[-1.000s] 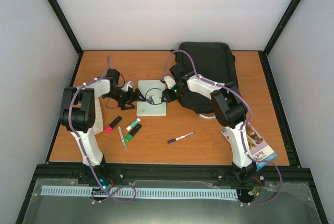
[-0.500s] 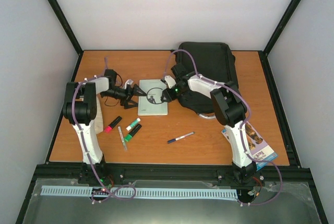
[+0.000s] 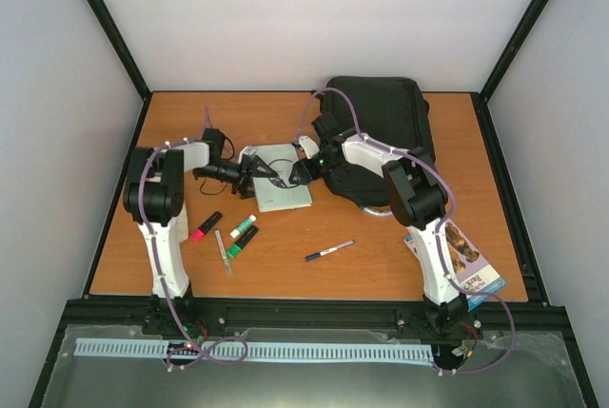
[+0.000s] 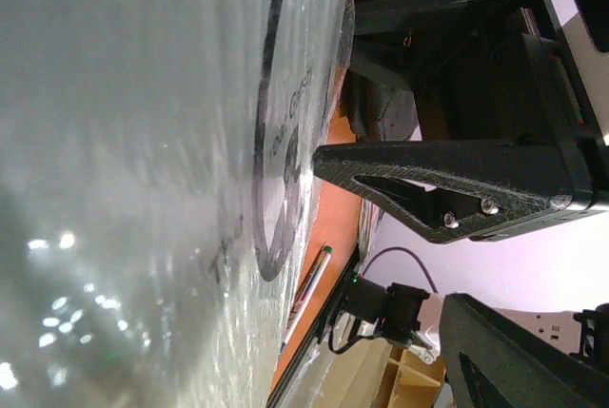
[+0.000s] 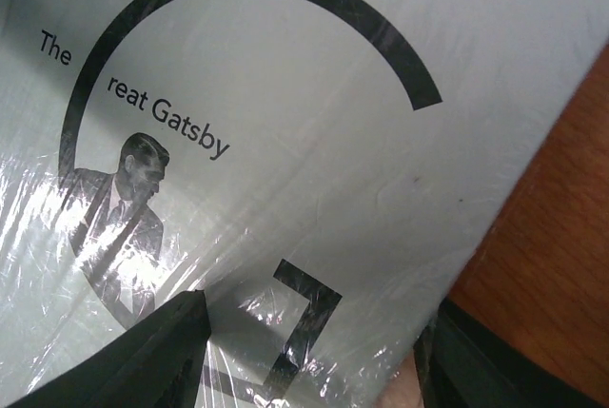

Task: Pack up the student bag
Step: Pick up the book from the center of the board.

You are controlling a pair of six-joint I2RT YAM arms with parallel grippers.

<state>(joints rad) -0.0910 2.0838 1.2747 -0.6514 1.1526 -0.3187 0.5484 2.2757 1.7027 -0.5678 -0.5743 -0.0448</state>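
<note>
The student bag [image 3: 381, 123], a large black backpack, lies at the back right of the table. Left of it sits a pale plastic-wrapped book [image 3: 281, 187], "The Great Gatsby" [image 5: 314, 94], turned at an angle. Both grippers are at it. My right gripper [image 3: 292, 175] is open at the book's right edge, with one finger [image 5: 133, 360] over the cover and the other beside the edge. My left gripper [image 3: 252, 172] is open at the book's left edge. In the left wrist view the cover [image 4: 143, 142] fills the left side and one fingertip [image 4: 328, 159] is against it.
Pink, green and black markers [image 3: 228, 229] and a thin pen [image 3: 222, 251] lie front left. A blue pen [image 3: 329, 251] lies front centre. A printed booklet [image 3: 468, 261] sits at the front right edge by the right arm's base.
The book has turned anticlockwise. My left gripper has moved right up to its edge. My right gripper's jaws have spread wider.
</note>
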